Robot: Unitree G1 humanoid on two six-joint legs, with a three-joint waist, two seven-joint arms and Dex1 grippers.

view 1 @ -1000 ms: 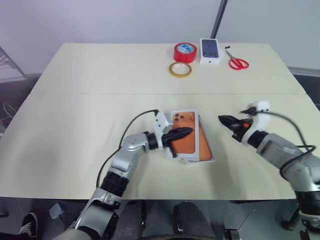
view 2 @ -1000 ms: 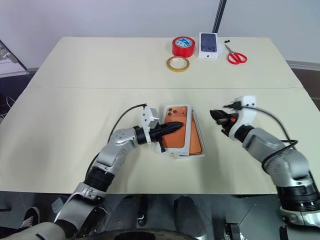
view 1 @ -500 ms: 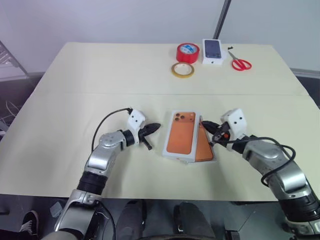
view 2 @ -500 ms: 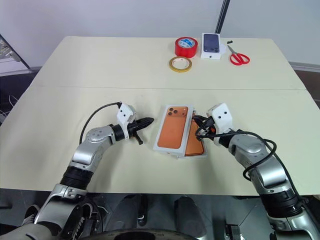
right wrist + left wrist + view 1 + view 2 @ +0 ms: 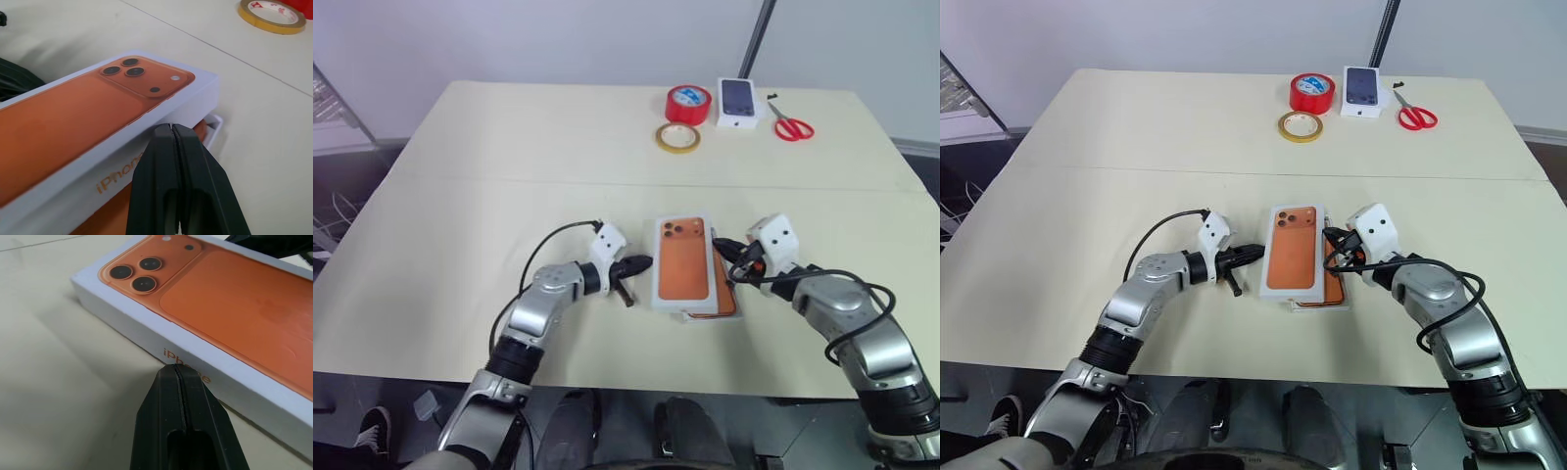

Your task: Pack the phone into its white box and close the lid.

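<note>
Two grippers are flanking the lid [image 5: 683, 260] mid-counter [image 5: 509, 176]: left gripper [image 5: 641, 264] at its 9 o'clock, right gripper [image 5: 720, 245] at 3 o'clock, both with jaws pressed closed and gripping nothing. Lid is sitting askew over the phone [image 5: 722, 294] in the white box [image 5: 215, 128].

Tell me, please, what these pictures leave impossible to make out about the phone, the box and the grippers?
- The phone: the askew lid covers most of it, head views.
- The white box: only a corner shows, right wrist view; the lid hides the rest.
- Left gripper, right gripper: shut, at the lid's opposite sides; contact too close to judge.
</note>
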